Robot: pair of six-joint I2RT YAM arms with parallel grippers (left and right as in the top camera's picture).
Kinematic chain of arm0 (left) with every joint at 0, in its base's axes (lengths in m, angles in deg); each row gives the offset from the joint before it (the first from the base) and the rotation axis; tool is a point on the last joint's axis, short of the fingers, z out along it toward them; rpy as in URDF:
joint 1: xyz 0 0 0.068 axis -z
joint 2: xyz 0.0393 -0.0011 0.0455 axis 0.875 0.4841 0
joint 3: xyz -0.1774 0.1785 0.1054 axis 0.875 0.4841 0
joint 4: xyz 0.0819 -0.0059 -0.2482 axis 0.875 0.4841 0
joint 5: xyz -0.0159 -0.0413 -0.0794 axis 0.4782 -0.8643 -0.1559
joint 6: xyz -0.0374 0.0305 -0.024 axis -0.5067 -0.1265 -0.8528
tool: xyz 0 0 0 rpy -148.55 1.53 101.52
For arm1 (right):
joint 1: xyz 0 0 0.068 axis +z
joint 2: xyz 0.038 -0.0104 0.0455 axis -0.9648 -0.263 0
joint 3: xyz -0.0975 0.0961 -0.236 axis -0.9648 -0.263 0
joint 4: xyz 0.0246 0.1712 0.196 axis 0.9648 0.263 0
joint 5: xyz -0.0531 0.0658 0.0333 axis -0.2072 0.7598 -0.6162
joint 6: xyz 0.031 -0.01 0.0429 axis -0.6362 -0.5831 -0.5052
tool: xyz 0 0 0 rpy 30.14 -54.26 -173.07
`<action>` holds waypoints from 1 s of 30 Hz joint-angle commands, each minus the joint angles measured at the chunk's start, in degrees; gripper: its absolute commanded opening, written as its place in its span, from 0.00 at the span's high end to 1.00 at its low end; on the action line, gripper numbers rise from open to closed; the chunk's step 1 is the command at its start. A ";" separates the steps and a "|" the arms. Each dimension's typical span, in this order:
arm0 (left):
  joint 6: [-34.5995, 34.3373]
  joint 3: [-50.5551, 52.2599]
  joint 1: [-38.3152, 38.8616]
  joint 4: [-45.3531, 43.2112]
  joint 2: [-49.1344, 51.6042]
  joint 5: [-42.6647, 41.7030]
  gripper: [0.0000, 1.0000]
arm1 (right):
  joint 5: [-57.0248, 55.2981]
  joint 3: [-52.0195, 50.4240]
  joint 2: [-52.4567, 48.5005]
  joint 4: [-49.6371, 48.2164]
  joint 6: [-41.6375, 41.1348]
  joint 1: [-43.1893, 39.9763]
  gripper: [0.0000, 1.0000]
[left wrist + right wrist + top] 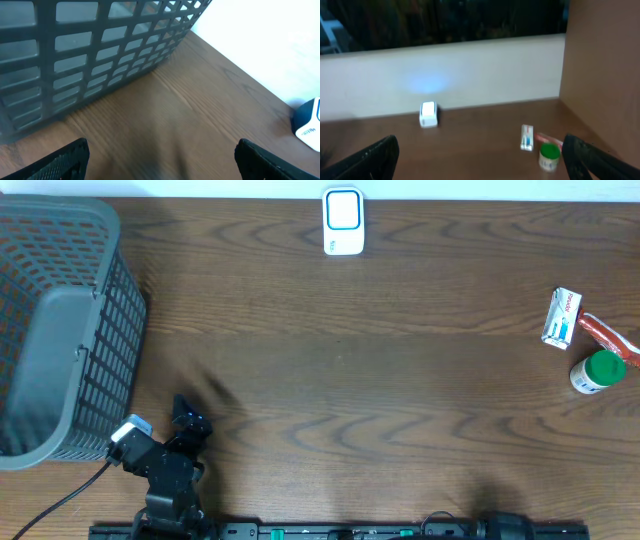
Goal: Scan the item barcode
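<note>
A white and blue barcode scanner (343,221) stands at the table's far edge, also in the right wrist view (428,114) and at the left wrist view's right edge (308,124). Three items lie at the right: a white box (562,317) (526,137), a red packet (607,335) (551,138) and a green-lidded jar (597,372) (549,156). My left gripper (188,418) (162,150) is open near the front left, with nothing between its fingers. My right gripper (480,145) is open and empty, far back from the items.
A large grey mesh basket (60,330) (100,55) fills the left side, close to the left gripper. A pale wall (445,80) runs behind the table's far edge. The right arm's base (505,526) shows at the front edge.
</note>
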 commanded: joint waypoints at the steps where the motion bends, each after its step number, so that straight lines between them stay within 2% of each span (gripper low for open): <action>1: 0.15 0.79 -0.13 1.57 -0.31 0.28 0.07 | -0.85 -0.42 -0.09 1.95 -0.66 0.44 0.01; 10: 0.15 0.79 -0.15 1.57 -0.31 0.28 0.06 | -1.33 -0.55 -0.09 1.33 -0.24 0.44 0.01; 19: 0.15 0.79 -0.13 1.57 -0.31 0.28 0.07 | -0.50 -0.81 -0.09 -5.95 0.42 0.46 0.01; 30: 0.15 0.79 -0.13 1.57 -0.31 0.31 0.07 | 0.72 -2.25 1.05 -8.61 0.17 0.46 0.01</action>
